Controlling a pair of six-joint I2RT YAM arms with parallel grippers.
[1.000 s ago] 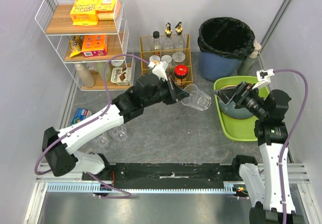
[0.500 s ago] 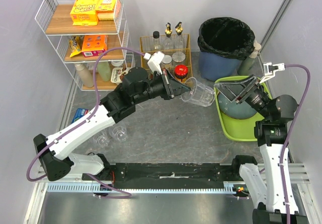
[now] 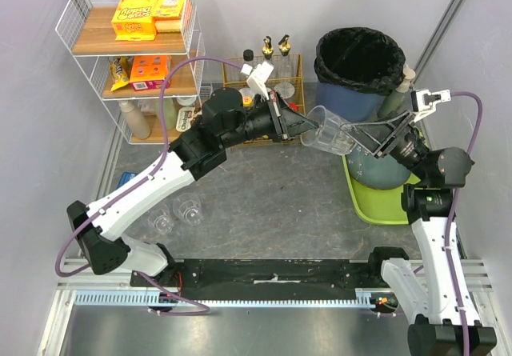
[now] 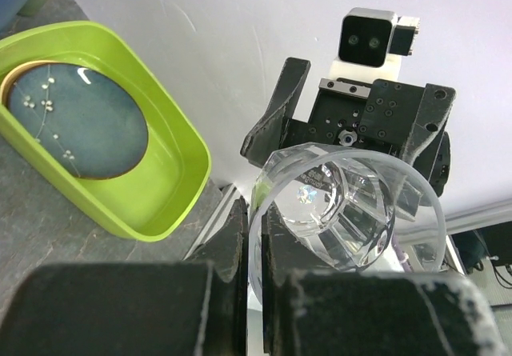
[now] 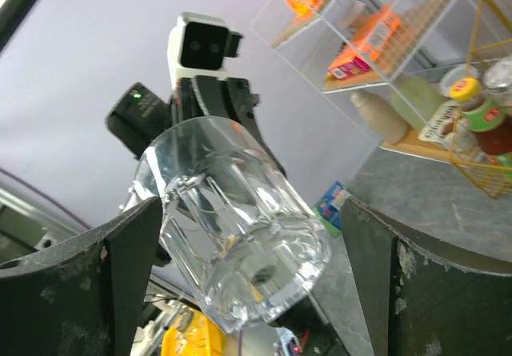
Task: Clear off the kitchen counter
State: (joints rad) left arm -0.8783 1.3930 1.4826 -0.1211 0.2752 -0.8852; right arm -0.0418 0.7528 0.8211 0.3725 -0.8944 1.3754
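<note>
- Left hand (image 3: pixel 306 124) clenched on glass (image 3: pixel 330 130) rim, mid-air handover.
- Right hand (image 3: pixel 362 140) spread wide, glass base between its fingers.
- Close right squarely before left lets go.

This is a mock kitchen built inside a lab cell, as far as I can judge. The kitchen part is a mottled grey surface (image 3: pixel 264 204), a white wire rack (image 3: pixel 92 40) stocked with snack boxes (image 3: pixel 134 16), a gold wire caddy (image 3: pixel 232 68) of bottles (image 3: pixel 284 48), a lime-green tray (image 3: pixel 376 208) and a lined bin (image 3: pixel 336 72). The lab part is the bare pale panel walls (image 3: pixel 40 92) close around, and the metal rail (image 3: pixel 120 296) I am bolted to.
</note>
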